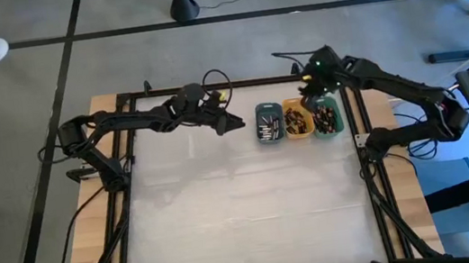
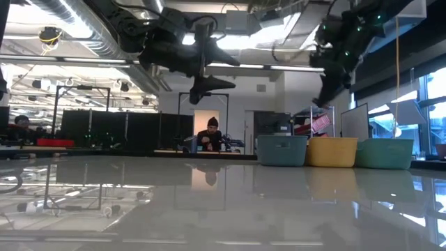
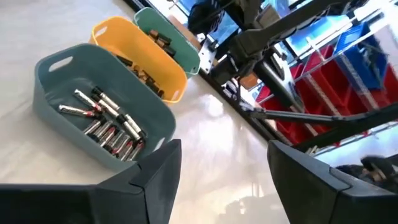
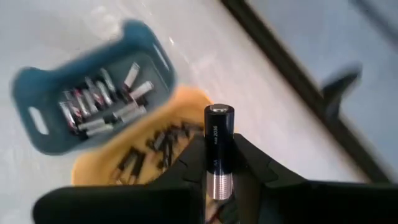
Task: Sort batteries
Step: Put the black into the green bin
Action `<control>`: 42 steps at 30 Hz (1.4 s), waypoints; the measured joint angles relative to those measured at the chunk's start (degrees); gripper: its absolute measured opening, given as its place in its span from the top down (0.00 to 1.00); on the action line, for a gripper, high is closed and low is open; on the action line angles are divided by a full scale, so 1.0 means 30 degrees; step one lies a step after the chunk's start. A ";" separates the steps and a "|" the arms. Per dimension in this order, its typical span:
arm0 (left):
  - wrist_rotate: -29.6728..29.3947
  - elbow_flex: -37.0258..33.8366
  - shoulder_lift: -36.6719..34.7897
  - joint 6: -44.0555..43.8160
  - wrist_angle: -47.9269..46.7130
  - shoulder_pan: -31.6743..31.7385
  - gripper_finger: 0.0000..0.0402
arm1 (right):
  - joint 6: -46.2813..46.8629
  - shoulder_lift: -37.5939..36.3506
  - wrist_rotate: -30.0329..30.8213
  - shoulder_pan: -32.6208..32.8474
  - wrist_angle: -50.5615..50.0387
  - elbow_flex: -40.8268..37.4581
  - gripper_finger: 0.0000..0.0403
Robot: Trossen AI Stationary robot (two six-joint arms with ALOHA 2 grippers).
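From above, three small oblong plastic trays stand in a row at the far edge of the pale tabletop (image 1: 244, 203): a slate-blue tray (image 1: 269, 123), an orange tray (image 1: 296, 119) touching it, and a green tray (image 1: 327, 117) on the orange tray's other side. All three hold small cylindrical batteries (image 1: 267, 126), dark and silvery. The left gripper (image 1: 235, 122) hangs just beside the slate-blue tray, on the side away from the orange one. The right gripper (image 1: 313, 92) hangs over the far rims of the orange and green trays.

At table height, the three trays stand in line at the right, the slate-blue tray (image 2: 282, 150) nearest the centre. The left gripper (image 2: 206, 84) hangs well above the table beside that tray; the right gripper (image 2: 326, 94) hangs above the orange tray (image 2: 332, 151). A person sits in the room far behind.

The left wrist camera shows that arm's two dark fingers (image 3: 157, 180) spread apart with nothing between them, and silvery, red-marked batteries (image 3: 109, 127) lying in the slate-blue tray (image 3: 59, 93).

The right wrist camera shows that gripper (image 4: 219, 168) pinching one dark cylindrical battery with a silvery band (image 4: 219, 149), upright between its fingers, above the orange tray (image 4: 102, 169), with the slate-blue tray (image 4: 37, 99) beyond.
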 joint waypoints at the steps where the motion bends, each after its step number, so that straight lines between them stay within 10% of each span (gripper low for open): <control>1: -0.0054 0.0000 0.0000 0.0165 -0.0146 0.0000 0.43 | 0.0507 0.0110 -0.0090 -0.0407 -0.0442 0.0000 0.89; 17: -0.0215 -0.0007 0.0000 0.1452 -0.1714 -0.0277 0.43 | 0.3570 0.1343 -0.0034 -0.2096 -0.4739 -0.2680 0.87; 42: -0.0433 -0.0007 0.0000 0.1676 -0.1798 -0.0233 0.43 | 0.6906 0.0398 -0.0396 -0.2098 -0.0505 -0.6949 0.87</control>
